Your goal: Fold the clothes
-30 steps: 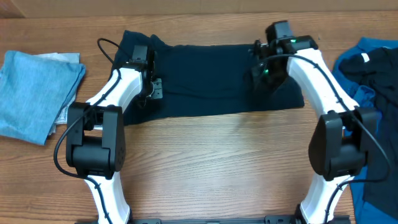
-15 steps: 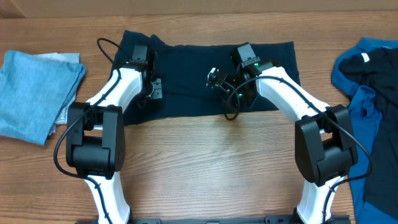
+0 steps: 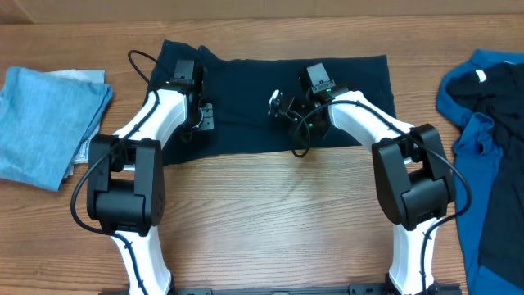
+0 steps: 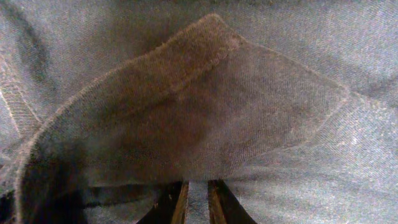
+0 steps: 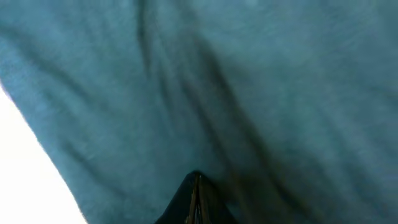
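The very dark navy garment (image 3: 254, 98) lies spread across the far middle of the table. My left gripper (image 3: 202, 116) sits on its left part. In the left wrist view this gripper (image 4: 198, 202) is slightly open, with dark cloth showing between its tips, and a raised fold (image 4: 186, 106) stands just ahead of it. My right gripper (image 3: 280, 105) is over the garment's middle. In the right wrist view its tips (image 5: 196, 180) are pressed together with creased cloth all around. Whether they pinch a layer I cannot tell.
A folded light blue garment (image 3: 45, 123) lies at the left edge with pale grey cloth (image 3: 88, 147) under it. A heap of royal blue (image 3: 471, 90) and dark clothes (image 3: 503, 164) fills the right edge. Bare wood (image 3: 270, 221) lies between the arm bases.
My right arm has swung from the garment's right end to its middle, gripper still shut. The left arm has stayed where it was.
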Motion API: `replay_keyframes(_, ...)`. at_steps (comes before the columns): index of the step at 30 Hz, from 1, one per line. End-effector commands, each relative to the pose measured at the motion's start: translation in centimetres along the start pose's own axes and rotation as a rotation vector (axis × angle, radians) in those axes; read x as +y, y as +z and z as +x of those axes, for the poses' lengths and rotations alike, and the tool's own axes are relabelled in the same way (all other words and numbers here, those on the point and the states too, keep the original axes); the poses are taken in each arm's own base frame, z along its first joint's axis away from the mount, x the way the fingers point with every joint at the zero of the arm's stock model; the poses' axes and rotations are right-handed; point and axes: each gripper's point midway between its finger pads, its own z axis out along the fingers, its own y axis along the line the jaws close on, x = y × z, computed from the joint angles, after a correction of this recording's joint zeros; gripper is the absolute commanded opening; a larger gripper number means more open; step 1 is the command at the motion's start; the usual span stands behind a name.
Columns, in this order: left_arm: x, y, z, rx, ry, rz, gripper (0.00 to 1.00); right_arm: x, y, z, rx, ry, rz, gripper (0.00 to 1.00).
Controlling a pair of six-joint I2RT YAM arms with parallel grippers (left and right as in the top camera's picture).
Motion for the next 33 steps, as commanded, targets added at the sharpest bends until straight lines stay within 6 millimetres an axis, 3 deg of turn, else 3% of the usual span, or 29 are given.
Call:
replay_keyframes(1, 1.2, 1.5, 2.0, 0.067, -0.001, -0.047, 0.17, -2.3, 0.2, -0.2, 0.007, 0.045, 0.114, 0.04)
replay_keyframes(3, 1.2, 1.5, 2.0, 0.068, -0.001, -0.047, 0.17, -4.9, -0.2, -1.9, -0.064, 0.132, 0.231, 0.04)
replay_keyframes(6, 1.2, 1.5, 2.0, 0.068, -0.001, -0.047, 0.18, -6.9, -1.0, -3.8, -0.164, 0.231, 0.308, 0.04)
replay_keyframes(9, 1.2, 1.5, 2.0, 0.065, 0.000, -0.047, 0.17, -9.0, -2.1, -4.2, -0.198, 0.362, 0.412, 0.04)
replay_keyframes(11, 1.7, 0.9, 0.9, 0.034, 0.021, -0.084, 0.04, -9.3, -3.4, -4.4, -0.208, 0.441, 0.428, 0.04)
replay_keyframes(13, 2.4, -0.8, -1.2, -0.015, 0.027, -0.134, 0.04, -9.0, -4.4, -4.4, -0.203, 0.461, 0.423, 0.04)
replay_keyframes(15, 2.8, -3.3, -4.8, -0.113, 0.015, -0.180, 0.06, -8.4, -4.6, -3.0, -0.160, 0.530, 0.401, 0.04)
replay_keyframes(19, 2.7, -4.6, -5.6, -0.127, 0.014, -0.183, 0.10, -10.3, -5.4, 1.3, -0.122, 0.793, 0.386, 0.04)
replay_keyframes(23, 2.2, -7.1, -8.0, -0.187, 0.006, -0.167, 0.19, -13.9, -10.1, 2.9, -0.191, 0.862, 0.453, 0.06)
replay_keyframes(24, 2.0, -7.6, -8.8, -0.214, 0.000, -0.154, 0.30, -14.8, -11.7, 2.8, -0.222, 0.872, 0.477, 0.13)
replay_keyframes(26, 0.4, -8.3, -9.8, -0.235, 0.036, -0.042, 0.30, -16.3, -14.2, 3.0, -0.251, 0.894, 0.506, 0.19)
replay_keyframes(28, -1.6, -10.9, -11.1, -0.242, 0.001, 0.184, 0.33, -17.0, -16.8, 3.5, -0.237, 0.952, 0.511, 0.35)
replay_keyframes(31, 0.4, -15.0, -14.3, -0.341, -0.068, 0.233, 0.36, -18.3, -20.8, 2.9, -0.285, 1.024, 0.534, 0.59)
replay_keyframes(33, 2.5, -17.2, -16.9, -0.447, -0.097, 0.235, 0.65, -19.5, -23.1, 2.5, -0.336, 1.026, 0.560, 0.68)
